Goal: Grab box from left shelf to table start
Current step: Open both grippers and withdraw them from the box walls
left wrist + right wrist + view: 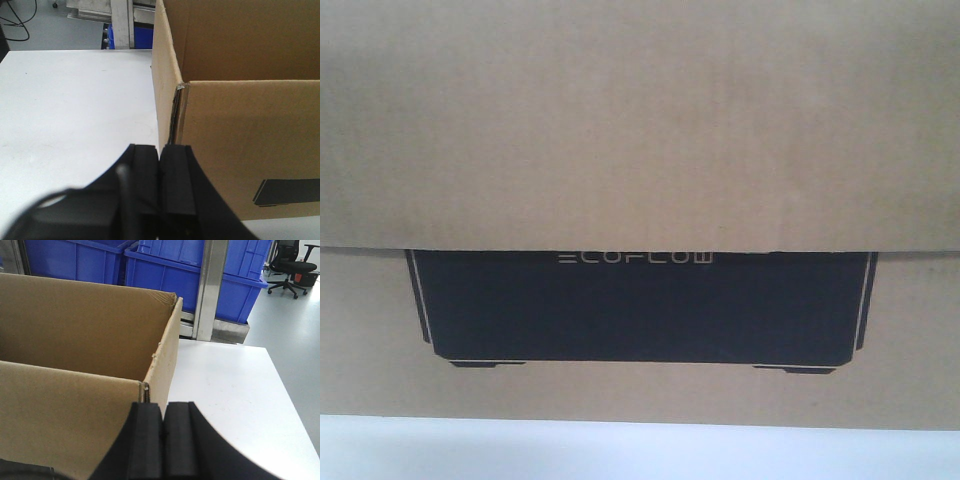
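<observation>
The box (640, 130), brown cardboard with a black panel and "ECOFLOW" lettering, fills the front view and stands on the white table (640, 455). In the left wrist view my left gripper (160, 150) is shut beside the box's (250, 150) left side wall. In the right wrist view my right gripper (163, 407) is shut beside the box's (65, 405) right side wall. The box is open on top and shows bare cardboard inside. The shelf's rollers are out of view.
Bare table shows left of the box (75, 110) and right of it (235, 390). Blue plastic bins (165, 270) and a metal upright (210, 290) stand behind the table. A metal frame (122, 22) and an office chair (287, 265) are further off.
</observation>
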You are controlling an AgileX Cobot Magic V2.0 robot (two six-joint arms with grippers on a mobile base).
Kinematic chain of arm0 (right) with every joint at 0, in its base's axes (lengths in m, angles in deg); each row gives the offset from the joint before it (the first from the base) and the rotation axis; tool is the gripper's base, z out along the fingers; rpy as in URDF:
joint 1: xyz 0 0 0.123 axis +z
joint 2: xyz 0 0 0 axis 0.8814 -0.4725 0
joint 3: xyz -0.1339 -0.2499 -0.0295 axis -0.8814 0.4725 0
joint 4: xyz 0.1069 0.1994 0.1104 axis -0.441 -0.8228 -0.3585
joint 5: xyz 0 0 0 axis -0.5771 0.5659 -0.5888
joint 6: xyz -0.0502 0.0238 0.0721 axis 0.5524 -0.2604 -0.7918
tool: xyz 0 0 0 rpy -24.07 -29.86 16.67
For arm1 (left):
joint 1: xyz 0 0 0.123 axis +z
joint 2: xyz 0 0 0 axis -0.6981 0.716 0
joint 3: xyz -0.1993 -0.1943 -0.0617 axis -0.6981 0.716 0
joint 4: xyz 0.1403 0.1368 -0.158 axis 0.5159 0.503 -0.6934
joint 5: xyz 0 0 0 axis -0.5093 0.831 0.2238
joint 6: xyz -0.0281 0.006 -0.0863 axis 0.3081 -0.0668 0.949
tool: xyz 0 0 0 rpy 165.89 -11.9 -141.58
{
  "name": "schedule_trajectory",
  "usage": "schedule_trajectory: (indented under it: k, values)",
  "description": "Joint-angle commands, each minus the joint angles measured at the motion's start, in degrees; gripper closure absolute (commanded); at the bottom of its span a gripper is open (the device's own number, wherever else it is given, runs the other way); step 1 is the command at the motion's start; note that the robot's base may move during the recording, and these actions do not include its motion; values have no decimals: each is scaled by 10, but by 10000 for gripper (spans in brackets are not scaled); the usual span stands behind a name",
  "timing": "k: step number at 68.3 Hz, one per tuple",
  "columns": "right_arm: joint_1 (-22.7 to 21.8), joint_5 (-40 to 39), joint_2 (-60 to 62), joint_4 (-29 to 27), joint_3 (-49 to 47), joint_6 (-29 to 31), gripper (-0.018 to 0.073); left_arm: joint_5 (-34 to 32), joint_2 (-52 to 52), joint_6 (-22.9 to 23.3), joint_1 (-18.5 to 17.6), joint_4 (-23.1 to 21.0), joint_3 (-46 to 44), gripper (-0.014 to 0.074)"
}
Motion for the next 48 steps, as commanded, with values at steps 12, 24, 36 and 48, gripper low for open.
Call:
schedule_trajectory:
  k: [12,24,36,48]
  values:
    - [-3,-48,-9,1,-15,0,499,-65,-13,-3,7,-3,6,696]
    - [-3,-49,-9,1,-15,0,499,-152,-83,-4,69,-40,99,696]
    - [-3,-49,-9,1,-15,0,499,-246,-142,-4,127,-78,227,696]
    - [-3,-49,-9,1,-15,0,499,-396,-150,-4,138,-78,349,696]
